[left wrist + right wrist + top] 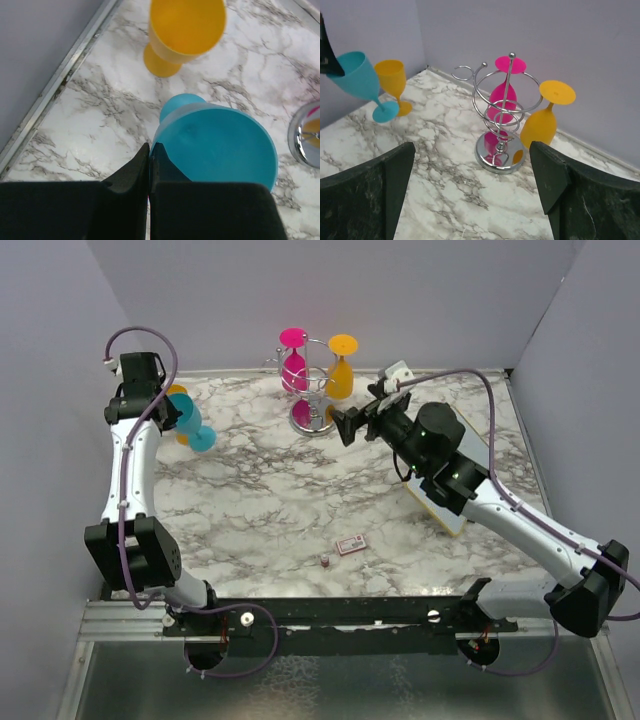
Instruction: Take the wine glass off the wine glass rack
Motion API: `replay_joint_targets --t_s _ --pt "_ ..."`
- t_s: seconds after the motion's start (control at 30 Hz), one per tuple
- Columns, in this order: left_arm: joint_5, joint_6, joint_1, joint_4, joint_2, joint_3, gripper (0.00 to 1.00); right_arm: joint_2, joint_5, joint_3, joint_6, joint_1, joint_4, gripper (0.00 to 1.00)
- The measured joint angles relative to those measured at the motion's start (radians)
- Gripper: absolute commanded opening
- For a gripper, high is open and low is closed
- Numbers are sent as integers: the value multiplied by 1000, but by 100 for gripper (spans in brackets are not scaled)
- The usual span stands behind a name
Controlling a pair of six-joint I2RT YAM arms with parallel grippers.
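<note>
The chrome wine glass rack (312, 405) stands at the back middle of the marble table; it also shows in the right wrist view (501, 125). A pink wine glass (502, 98) and an orange wine glass (540, 125) hang upside down from it. My left gripper (150, 149) is shut on the rim of a teal wine glass (220, 147), held tilted at the back left (190, 420), its foot low by the table. An orange glass (183, 30) stands upright just behind it. My right gripper (472, 192) is open and empty, facing the rack from its right (350, 426).
A small pink card (350, 544) and a tiny dark object (325, 560) lie near the front middle. A white flat board (445, 505) lies under my right arm. Grey walls close the back and both sides.
</note>
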Motion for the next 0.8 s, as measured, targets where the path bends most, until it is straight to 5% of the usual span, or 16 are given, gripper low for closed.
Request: replay_joint_targets --t_s 0.37,0.8 --pt "-68 -37 116 51 116 -55 0 133 82 263 200 -7 -410 100" --pt "-74 -32 188 118 177 -62 0 133 83 264 238 -19 -513 100"
